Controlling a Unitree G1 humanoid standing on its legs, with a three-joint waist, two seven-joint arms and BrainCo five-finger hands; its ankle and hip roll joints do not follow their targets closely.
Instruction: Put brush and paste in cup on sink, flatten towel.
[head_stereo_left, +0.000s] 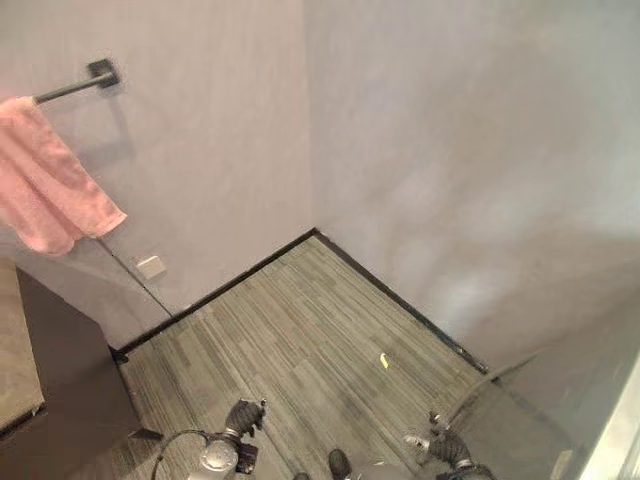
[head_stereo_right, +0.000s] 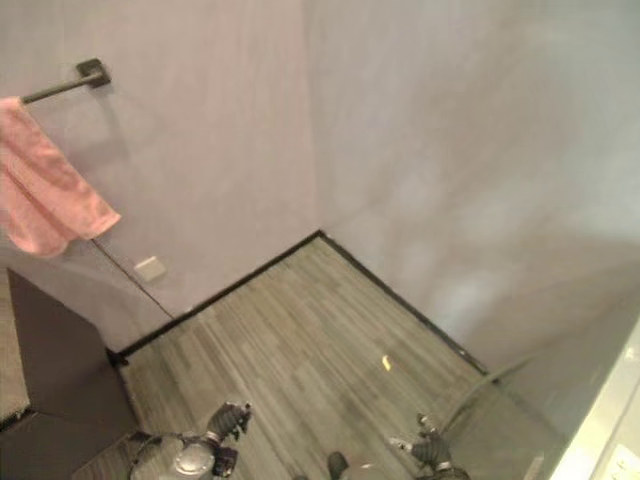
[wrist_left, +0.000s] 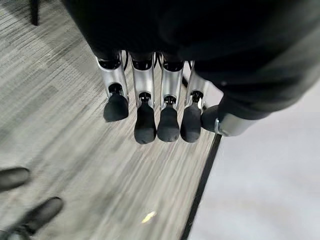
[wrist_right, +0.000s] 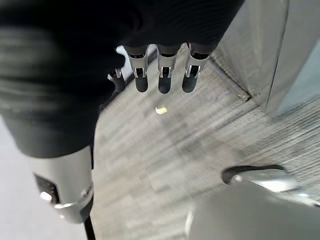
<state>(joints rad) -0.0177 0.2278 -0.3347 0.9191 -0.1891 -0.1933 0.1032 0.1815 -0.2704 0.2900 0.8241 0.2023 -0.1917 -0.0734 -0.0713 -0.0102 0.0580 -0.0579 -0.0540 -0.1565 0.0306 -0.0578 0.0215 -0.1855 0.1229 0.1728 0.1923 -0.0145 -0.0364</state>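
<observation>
A pink towel (head_stereo_left: 45, 185) hangs bunched over a dark wall bar (head_stereo_left: 75, 88) at the upper left. My left hand (head_stereo_left: 243, 415) hangs low over the floor at the bottom of the eye views. In its wrist view the fingers (wrist_left: 145, 125) are curled and hold nothing. My right hand (head_stereo_left: 440, 445) is low at the bottom right, and its fingers (wrist_right: 162, 80) are straight and empty. Both hands are far below the towel.
A brown counter top (head_stereo_left: 15, 350) on a dark cabinet (head_stereo_left: 70, 370) stands at the left edge. Grey walls meet in a corner ahead, with a white socket (head_stereo_left: 150, 266) low on the left wall. A small yellow scrap (head_stereo_left: 383, 359) lies on the striped floor.
</observation>
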